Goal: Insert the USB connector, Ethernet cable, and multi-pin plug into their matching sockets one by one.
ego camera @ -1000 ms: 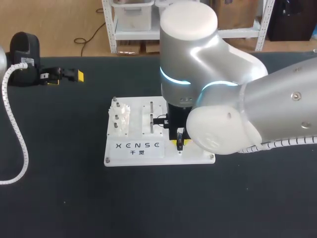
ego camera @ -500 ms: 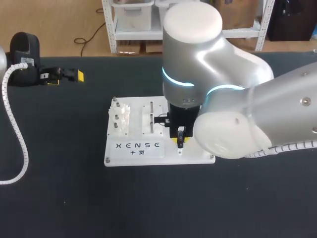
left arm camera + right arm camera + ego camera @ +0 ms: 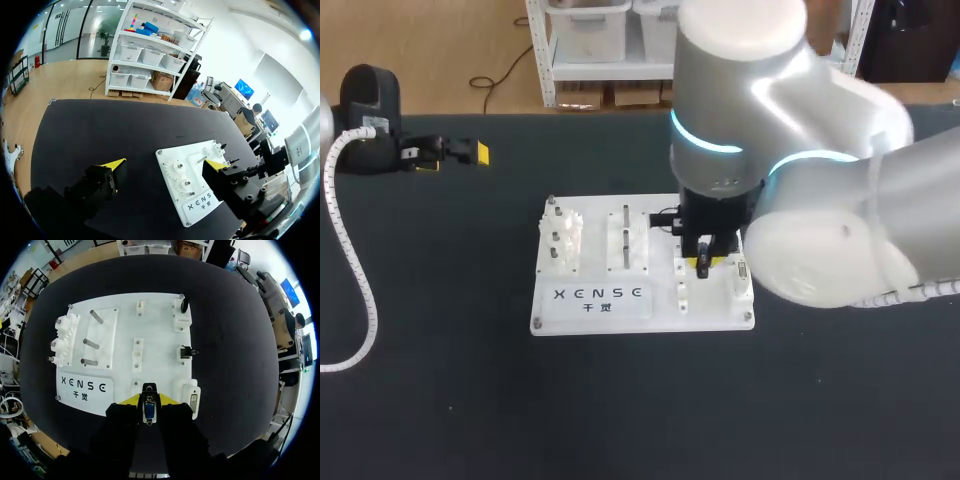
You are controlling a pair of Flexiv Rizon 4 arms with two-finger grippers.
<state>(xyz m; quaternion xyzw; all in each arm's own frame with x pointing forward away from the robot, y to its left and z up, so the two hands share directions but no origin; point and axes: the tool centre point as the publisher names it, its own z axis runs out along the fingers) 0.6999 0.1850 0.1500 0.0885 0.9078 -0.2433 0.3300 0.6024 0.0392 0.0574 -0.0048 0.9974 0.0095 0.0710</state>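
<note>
Holding the multi-pin plug (image 3: 148, 411) is your right gripper (image 3: 702, 262). Its fingers are closed onto the plug's two sides, and the blue face with its metal rim points down at the white board (image 3: 655, 312). The plug hangs over the board's right half, just beside the matching white socket (image 3: 194, 401). That socket sits at the board's right edge, near the corner to the right of the printed label, and the plug is not yet over it.

Treat the plug as small, light and rigid; it should not sag or flex in the grip. The weak part is the face, since the pins inside the rim would likely bend if you force them. The shell looks keyed, so expect it to enter one way only and to jam if it goes in tilted. Take hold on the flat flanks of the body, well back from the metal rim, so the whole face is free to enter the socket. Smooth flanks may let it twist under push, so hold firmly and press straight.

Your left gripper (image 3: 165, 164) has its fingers spread wide with nothing between them. It hangs over the black bench (image 3: 440, 380), well apart from the board, off its far left corner.
</note>
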